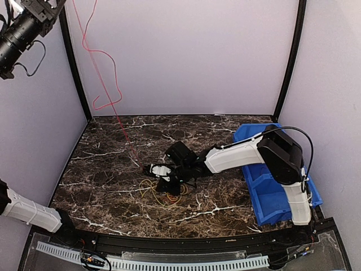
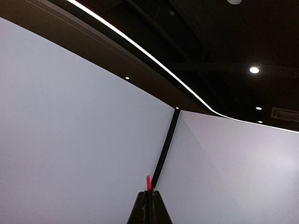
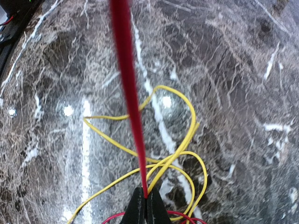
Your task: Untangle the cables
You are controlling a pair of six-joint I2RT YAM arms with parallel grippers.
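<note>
The left gripper [image 2: 149, 195] is raised high, in the upper left corner of the top view. Its wrist camera sees only the white walls [image 2: 70, 140] and a dark ceiling. At the bottom centre of that view its two fingers are pressed together, and a short red tip sticks out above them, so it grips one end of the red cable [image 3: 129, 84].

From there the red cable goes down in a straight, tight line to the middle of the table [image 1: 225, 197]. Another part of it hangs as a loose loop in front of the back wall, in the upper left of the top view.

The right arm [image 1: 237, 155] reaches from the lower right to the centre of the table, and its gripper [image 3: 145, 198] is low over the marble surface. In the right wrist view the fingers are closed at the bottom centre and the red cable runs out of their tips toward the top edge of the frame, so this gripper also grips the red cable.

The yellow cables [image 3: 180, 149] lie on the table as loose loops that cross each other, just under and beside the right gripper. A thin red strand curves at the bottom edge of the right wrist view, next to the fingers.

A blue bin [image 1: 271, 197] stands on the right side of the table, partly behind the right arm.
</note>
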